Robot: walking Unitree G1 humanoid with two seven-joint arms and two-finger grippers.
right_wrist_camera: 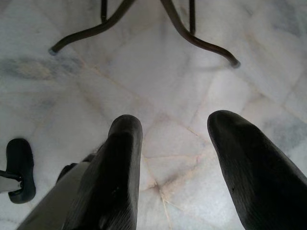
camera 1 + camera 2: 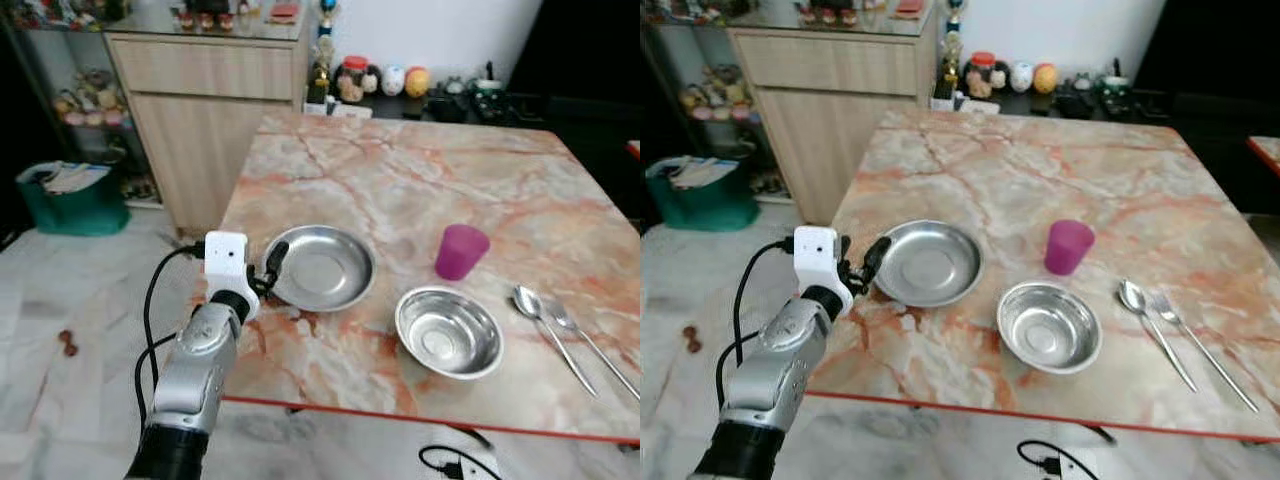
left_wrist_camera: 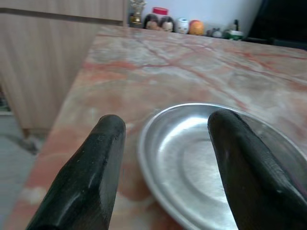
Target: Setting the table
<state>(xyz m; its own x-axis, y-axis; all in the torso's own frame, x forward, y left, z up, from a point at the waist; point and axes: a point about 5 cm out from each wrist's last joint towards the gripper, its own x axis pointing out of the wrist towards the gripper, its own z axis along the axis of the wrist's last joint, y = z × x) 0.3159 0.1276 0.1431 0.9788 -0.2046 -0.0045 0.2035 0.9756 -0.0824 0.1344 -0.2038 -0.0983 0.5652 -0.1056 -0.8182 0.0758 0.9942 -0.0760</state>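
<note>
You find no text, label, brand or number that can be read here. The jars and figurines (image 2: 380,80) on the far shelf beyond the tabletop (image 2: 420,170) are too small and blurred to make out.

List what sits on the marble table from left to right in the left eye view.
Shallow round steel plate → deep steel bowl → purple plastic cup → steel spoon → steel fork.
</note>
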